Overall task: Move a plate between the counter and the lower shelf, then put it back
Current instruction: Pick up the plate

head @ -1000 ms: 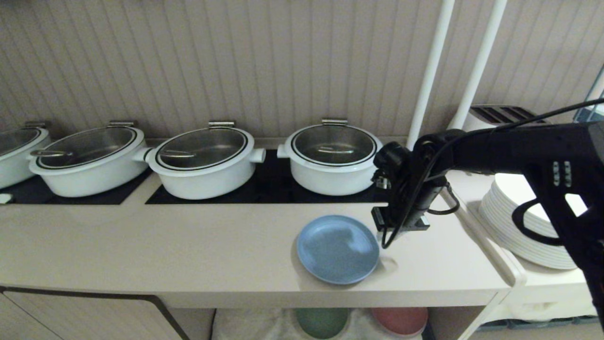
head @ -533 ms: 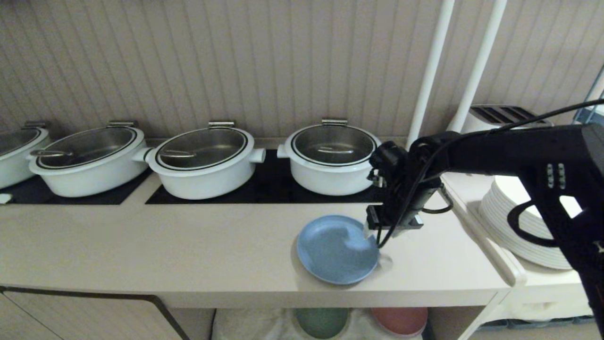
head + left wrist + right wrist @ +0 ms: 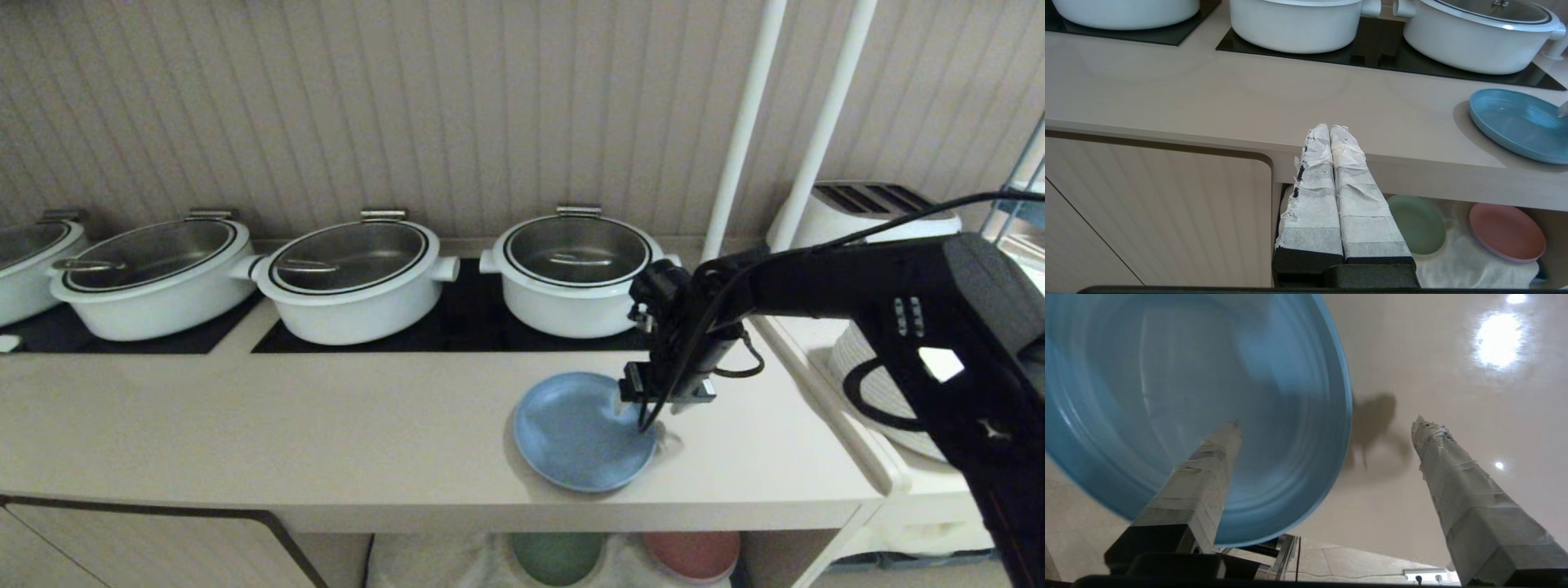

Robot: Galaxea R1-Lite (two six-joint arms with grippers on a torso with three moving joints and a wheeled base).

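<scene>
The light-blue plate (image 3: 580,433) lies flat on the beige counter (image 3: 286,425), close to its front edge. My right gripper (image 3: 647,406) points down over the plate's right rim and is open. In the right wrist view the gripper (image 3: 1327,422) straddles that rim: one taped finger (image 3: 1208,465) is over the plate (image 3: 1188,396), the other (image 3: 1457,486) over bare counter. Nothing is gripped. My left gripper (image 3: 1329,128) is parked and shut in front of the counter's edge (image 3: 1208,98). The lower shelf (image 3: 490,563) with its white cloth shows under the counter.
A green plate (image 3: 557,555) and a pink plate (image 3: 692,554) lie on the shelf cloth. White lidded pots (image 3: 575,273) stand on black cooktop panels behind the plate. At the right are white poles (image 3: 739,122), a toaster (image 3: 865,212) and stacked white plates (image 3: 857,359).
My right gripper has moved left from beside the plate to over its right rim and come lower. The plate and the left arm have stayed still.
</scene>
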